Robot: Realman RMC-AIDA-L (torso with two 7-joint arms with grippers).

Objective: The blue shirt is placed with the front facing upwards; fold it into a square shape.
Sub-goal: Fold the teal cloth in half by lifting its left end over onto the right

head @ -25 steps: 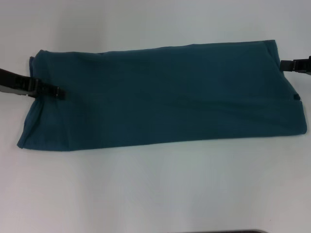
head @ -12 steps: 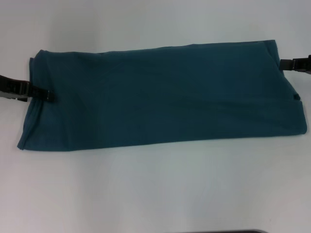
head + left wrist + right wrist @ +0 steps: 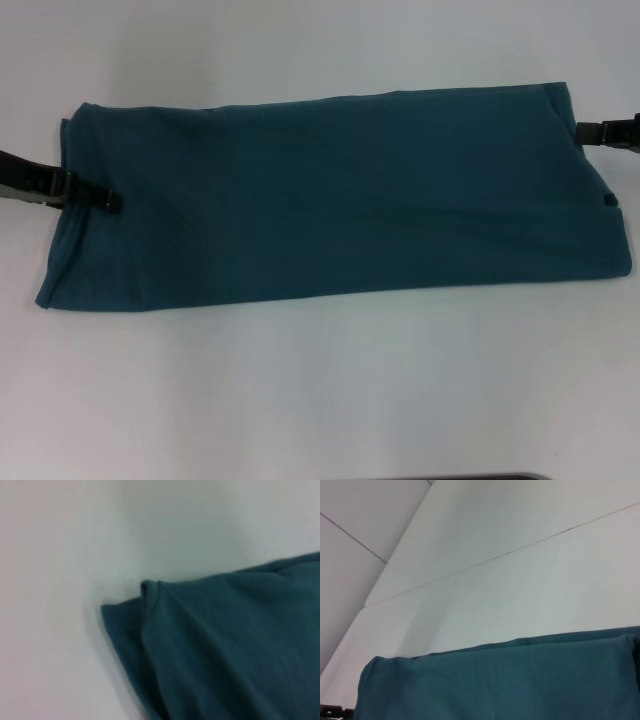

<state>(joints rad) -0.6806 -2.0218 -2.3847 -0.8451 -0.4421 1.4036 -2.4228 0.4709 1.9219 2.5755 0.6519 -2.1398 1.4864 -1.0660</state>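
Note:
The blue shirt (image 3: 340, 195) lies on the white table folded into a long flat band, plain teal side up. No print shows. A small black label (image 3: 611, 201) shows near its right end. My left gripper (image 3: 106, 200) lies low at the shirt's left end, its tip over the cloth edge. My right gripper (image 3: 592, 132) is at the shirt's far right corner, right beside the cloth. The left wrist view shows a layered corner of the shirt (image 3: 225, 650). The right wrist view shows the shirt's long far edge (image 3: 510, 680).
The white table (image 3: 320, 400) runs wide in front of and behind the shirt. A seam line crosses the tabletop (image 3: 530, 544) behind the shirt. A dark edge (image 3: 450, 477) shows at the bottom of the head view.
My left gripper drew back to the left along the shirt's left end, then edged slightly right again. The shirt's left edge shifted a little. The right gripper stayed put.

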